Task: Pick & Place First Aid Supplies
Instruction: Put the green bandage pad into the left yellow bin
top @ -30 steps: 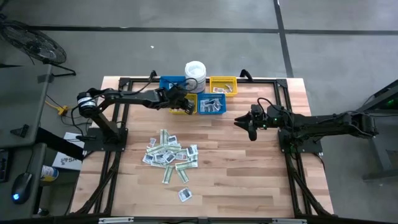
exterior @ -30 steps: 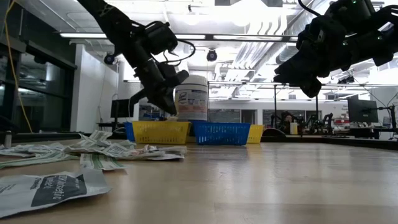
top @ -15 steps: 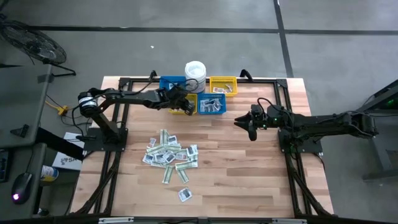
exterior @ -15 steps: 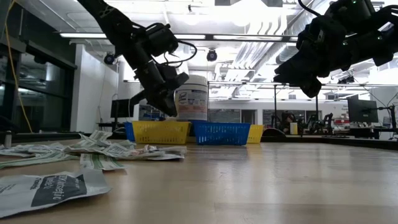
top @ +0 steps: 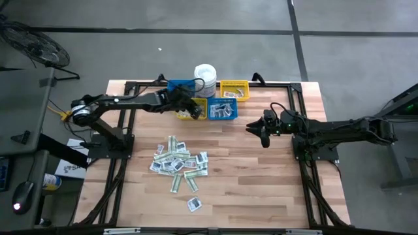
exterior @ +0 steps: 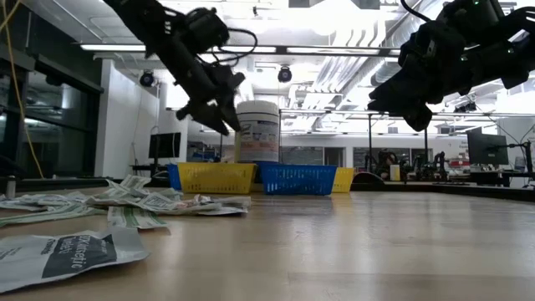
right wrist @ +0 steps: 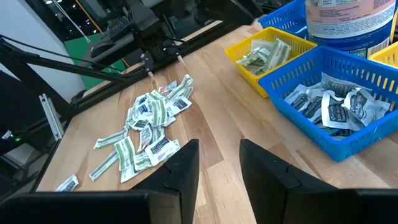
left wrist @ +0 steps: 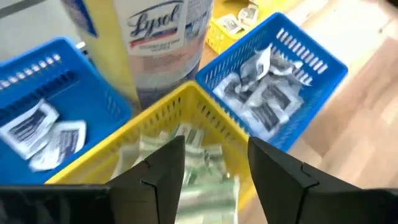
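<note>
The first aid supplies lie in a loose pile [top: 177, 163] of white and green-and-white packets on the wooden table, with one packet [top: 194, 204] apart near the front edge. My left gripper [left wrist: 216, 146] hangs open over the near yellow bin [left wrist: 186, 162], which holds green-and-white strips; nothing is between its fingers. In the high view my left gripper [top: 189, 108] is at the bins' near left. My right gripper [top: 261, 134] hovers open over bare table right of the bins, with nothing between its fingers [right wrist: 186, 165].
Four small bins stand at the far edge: a blue one [top: 179, 87], the yellow one [top: 194, 111], a blue one [top: 222, 109] with white packets, and a yellow one [top: 234, 89]. A white tub [top: 205, 74] stands behind them. Bare wood lies between pile and right arm.
My left gripper has risen from just above the near yellow bin to well above its rim, most of it in the last half second. The right arm and the pile have kept still.
</note>
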`<act>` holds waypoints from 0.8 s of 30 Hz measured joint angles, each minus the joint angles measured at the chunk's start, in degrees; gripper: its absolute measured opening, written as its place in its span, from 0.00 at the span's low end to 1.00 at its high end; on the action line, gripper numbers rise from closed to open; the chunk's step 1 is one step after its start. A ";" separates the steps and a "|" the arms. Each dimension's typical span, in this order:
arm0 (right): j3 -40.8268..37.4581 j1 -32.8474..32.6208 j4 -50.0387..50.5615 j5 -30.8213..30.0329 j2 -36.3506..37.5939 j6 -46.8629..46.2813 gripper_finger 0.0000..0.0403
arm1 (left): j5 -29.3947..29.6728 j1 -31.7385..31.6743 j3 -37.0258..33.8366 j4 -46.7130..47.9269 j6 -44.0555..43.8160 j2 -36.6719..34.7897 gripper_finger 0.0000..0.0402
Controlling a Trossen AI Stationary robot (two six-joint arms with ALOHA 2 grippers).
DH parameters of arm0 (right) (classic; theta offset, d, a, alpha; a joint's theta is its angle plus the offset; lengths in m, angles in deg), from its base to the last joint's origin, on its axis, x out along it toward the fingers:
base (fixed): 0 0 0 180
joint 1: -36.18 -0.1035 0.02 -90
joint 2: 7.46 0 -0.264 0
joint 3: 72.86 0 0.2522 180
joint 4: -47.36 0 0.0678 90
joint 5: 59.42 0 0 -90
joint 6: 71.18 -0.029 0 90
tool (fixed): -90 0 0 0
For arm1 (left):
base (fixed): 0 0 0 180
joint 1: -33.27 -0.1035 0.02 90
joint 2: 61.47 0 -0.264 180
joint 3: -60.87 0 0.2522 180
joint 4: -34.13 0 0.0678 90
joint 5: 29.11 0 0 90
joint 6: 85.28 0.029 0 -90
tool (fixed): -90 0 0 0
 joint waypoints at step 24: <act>0.00 -0.02 0.00 -0.01 0.00 0.00 0.27 | -25.16 0.00 -12.87 23.73 12.16 -15.75 0.44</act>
